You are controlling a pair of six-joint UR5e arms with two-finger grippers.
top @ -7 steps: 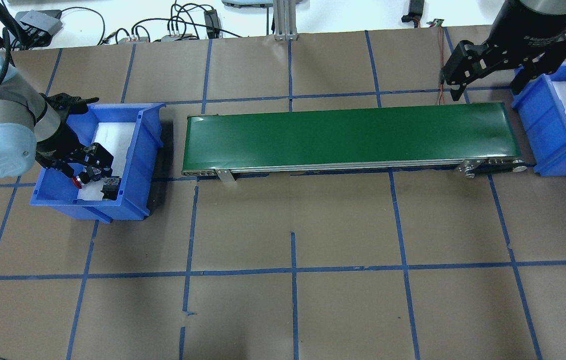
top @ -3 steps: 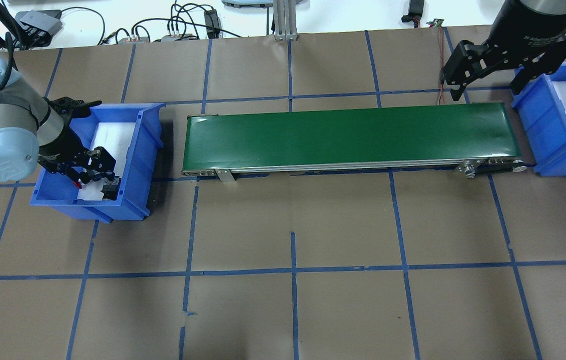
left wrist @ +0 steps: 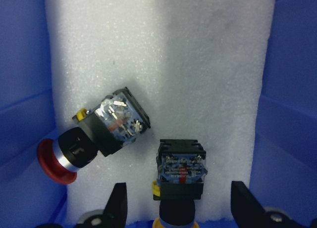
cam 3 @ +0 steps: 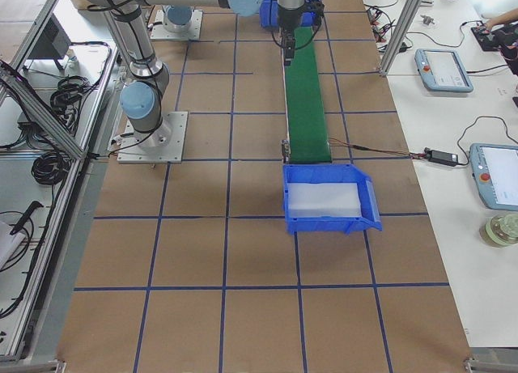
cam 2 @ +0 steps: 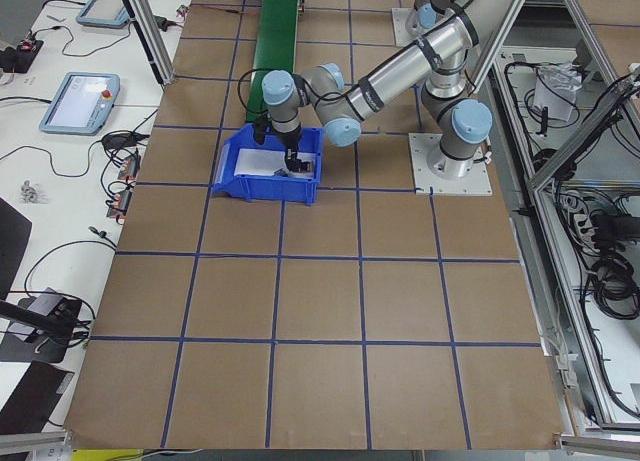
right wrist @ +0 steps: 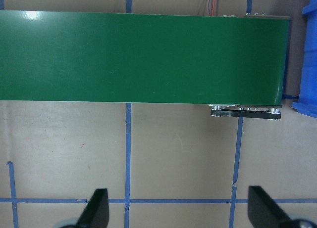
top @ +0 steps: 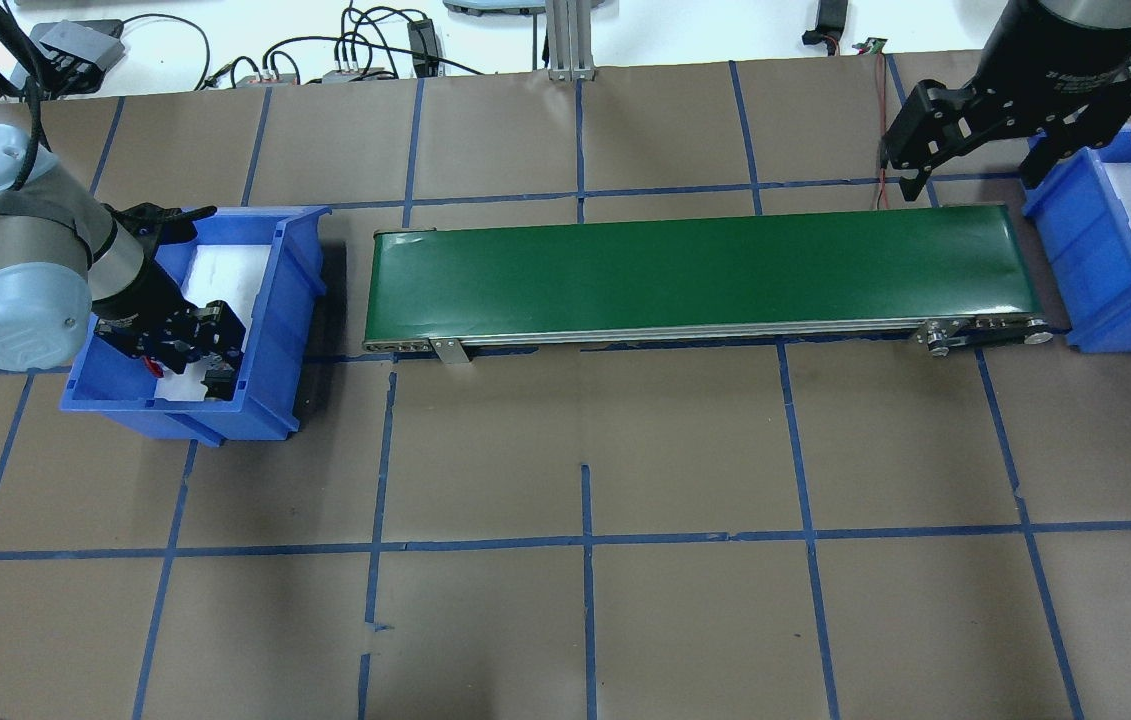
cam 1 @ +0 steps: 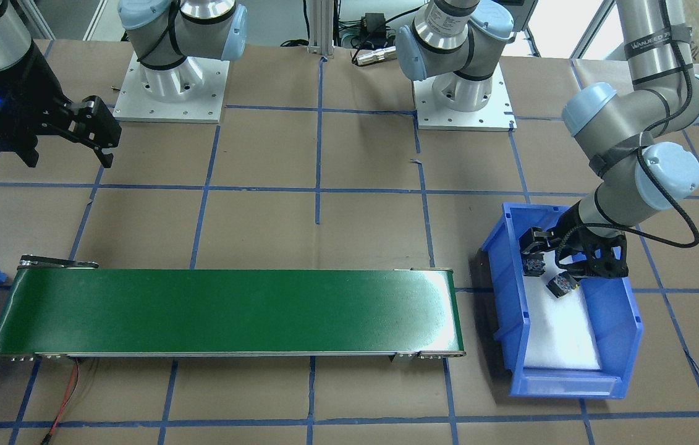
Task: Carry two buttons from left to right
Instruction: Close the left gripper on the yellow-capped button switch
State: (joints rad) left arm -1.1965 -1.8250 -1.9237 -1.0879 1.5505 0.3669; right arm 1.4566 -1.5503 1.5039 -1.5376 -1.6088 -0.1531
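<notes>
Left pincer (left wrist: 179,208): open, straddling the yellow button (left wrist: 181,171), evidently for grasping. Red button (left wrist: 91,136): toppled just beside it; both on foam (left wrist: 163,50) in left bin (left wrist: 22,65). Right pincer (right wrist: 178,208): open, empty, poised near conveyor (right wrist: 143,55) end, presumably to receive.

Green conveyor belt (top: 700,272) across brown-papered table (top: 685,450), foam-lined blue bins (top: 283,320) at both ends, blue tape grid (top: 587,541)

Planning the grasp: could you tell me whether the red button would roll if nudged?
The red button lies on its side; its round cap might let it pivot, though the boxy block probably stops rolling. The foam likely adds grip.
</notes>
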